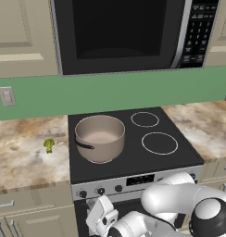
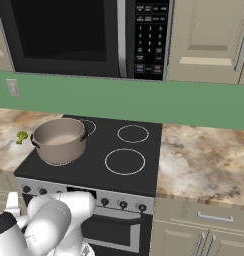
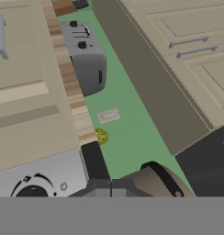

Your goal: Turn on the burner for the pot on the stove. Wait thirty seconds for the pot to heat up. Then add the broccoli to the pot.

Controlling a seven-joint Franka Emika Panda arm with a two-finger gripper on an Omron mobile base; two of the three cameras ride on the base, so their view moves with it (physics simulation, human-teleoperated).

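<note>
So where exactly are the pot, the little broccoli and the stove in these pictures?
pot (image 1: 100, 137): left base view, on its front outer wall.
broccoli (image 1: 49, 145): left base view, on its green head, on the counter left of the stove.
stove (image 1: 133, 159): left base view, on bare black glass.

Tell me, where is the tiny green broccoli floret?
The tiny green broccoli floret lies on the marbled counter, left of the beige pot on the black stove.

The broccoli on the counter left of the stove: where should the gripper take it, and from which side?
Probably from straight above. The broccoli lies alone on the marble counter, green head toward the wall, pale stem toward the front edge, apart from the pot. Close the fingers across the head or upper stem; nothing crowds it.
</note>
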